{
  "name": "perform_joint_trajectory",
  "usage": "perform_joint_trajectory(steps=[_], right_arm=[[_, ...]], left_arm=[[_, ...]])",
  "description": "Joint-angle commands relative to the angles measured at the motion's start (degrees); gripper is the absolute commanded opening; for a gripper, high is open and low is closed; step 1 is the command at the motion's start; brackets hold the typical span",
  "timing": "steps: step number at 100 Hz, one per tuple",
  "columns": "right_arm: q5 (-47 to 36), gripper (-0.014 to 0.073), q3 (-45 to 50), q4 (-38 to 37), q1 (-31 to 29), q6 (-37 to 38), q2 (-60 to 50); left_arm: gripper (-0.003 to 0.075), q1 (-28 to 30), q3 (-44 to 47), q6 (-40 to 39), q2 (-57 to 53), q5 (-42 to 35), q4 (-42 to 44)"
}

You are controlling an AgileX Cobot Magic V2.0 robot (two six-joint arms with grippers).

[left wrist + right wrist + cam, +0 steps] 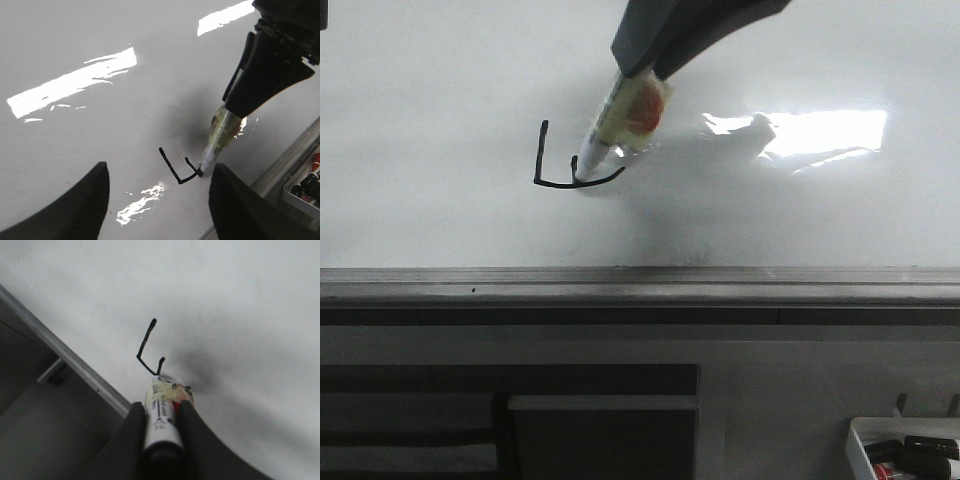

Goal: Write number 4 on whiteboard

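Gripping a marker (620, 125), right hand (642, 68) hides the number 4 (565, 165) — partly.

Lighting: overhead source, evidenced by a bright rectangular glare patch (820, 132) at the right of the glossy white surface; the left wrist view shows several such elongated reflections. Below the surface's near edge, the front view shows a pale grey cabinet front (620, 350) with dark horizontal recesses at lower left and a dark rectangular panel (605, 440) at centre. A small white tray (860, 440) holding dark and red items sits at the lower right corner. Walls, floor and windows cannot be seen.
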Motion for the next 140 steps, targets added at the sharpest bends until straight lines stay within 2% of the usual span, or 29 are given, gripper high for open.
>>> perform_joint_trajectory(steps=[1, 24, 39, 56, 81, 84, 88, 91, 100, 122, 130, 137, 140], right_arm=[[-1.93, -0.0061, 0.09, 0.81, -0.23, -0.73, -1.45], [-2.32, -0.0061, 0.75, 1.41, 0.37, -0.84, -1.69], [-0.37, -0.0061, -1.14, 1.41, 4.90, -3.62, -3.44], [3.09, -0.0061, -3.54, 1.31, 8.94, -5.33, -3.79], [5.12, -0.0061, -4.94, 1.31, 11.04, -5.33, -3.79], [5.12, -0.0061, -4.94, 1.31, 11.04, -5.33, -3.79], [5.12, -0.0061, -4.94, 1.42, 11.04, -5.33, -3.79], [5.12, -0.0061, -4.94, 1.42, 11.04, -5.33, -3.79], [5.12, -0.0061, -4.94, 1.42, 11.04, -5.33, -3.79], [5.14, -0.0053, -4.94, 1.42, 11.04, -5.33, -3.79], [5.14, 0.0045, -4.94, 1.42, 11.04, -5.33, -3.79], [4.02, 0.0239, -4.94, 0.51, 11.04, -5.33, -3.79], [3.13, 0.0349, -4.94, -0.40, 10.92, -5.33, -3.79]], left_arm=[[0.0399, 0.17, -1.61, -0.49, -0.12, -4.22, -0.97], [0.0399, 0.17, -1.61, -0.49, 0.44, -4.33, -0.62], [0.0399, -4.41, -1.61, -0.49, 5.30, -5.05, 6.65], [0.0399, -9.79, -1.72, -0.49, 13.85, -12.41, 6.42], [0.0398, -9.56, -3.45, -0.49, 21.36, -13.92, 4.74], [0.0385, -9.56, -3.71, -0.49, 21.78, -13.92, 4.74], [0.0323, -9.56, -3.85, -0.49, 22.54, -13.92, 4.74], [0.0255, -9.56, -3.98, -0.49, 22.89, -14.08, 4.63], [-0.0022, -9.56, -3.96, -0.49, 23.46, -14.43, 4.51], [-0.0020, -9.56, -3.96, -0.49, 23.46, -15.21, 4.10], [-0.0020, -9.56, -3.96, -0.49, 23.46, -15.21, 3.61], [-0.0020, -9.56, -3.96, -0.49, 23.46, -14.97, 0.88], [-0.0020, -9.56, -3.96, -0.49, 23.46, -14.68, -1.61]])
